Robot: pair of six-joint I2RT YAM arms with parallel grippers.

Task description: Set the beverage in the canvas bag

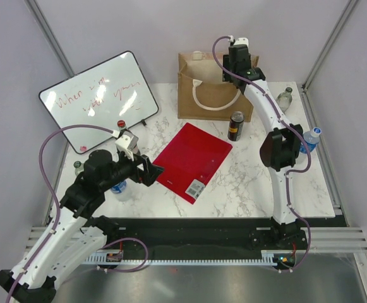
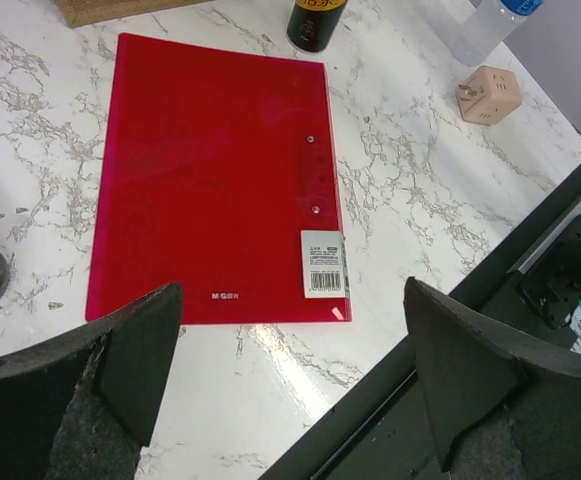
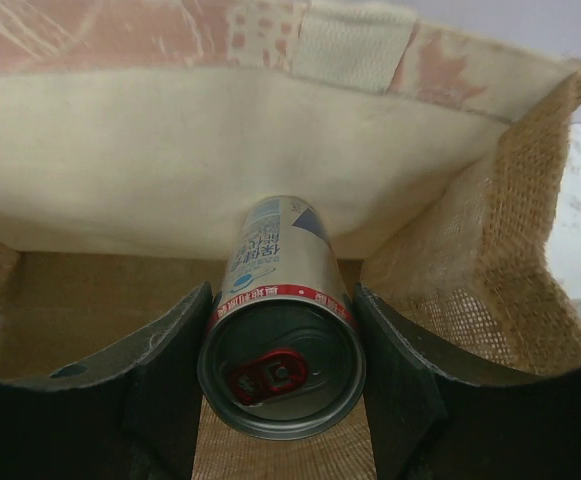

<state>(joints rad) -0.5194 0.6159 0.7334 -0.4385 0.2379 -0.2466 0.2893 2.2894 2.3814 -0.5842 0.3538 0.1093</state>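
One silver, red-tabbed aluminium can with blue lettering: clenching it in right jaws inside the tan woven canvas bag; spreading left jaws wide above red plastic "M&G" folder.

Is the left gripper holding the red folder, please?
No, the left gripper hovers open above the red folder, gripping nothing.

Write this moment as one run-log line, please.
right gripper: shut on silver can | silver can: within canvas bag opening, not yet released | left gripper: open, near red folder
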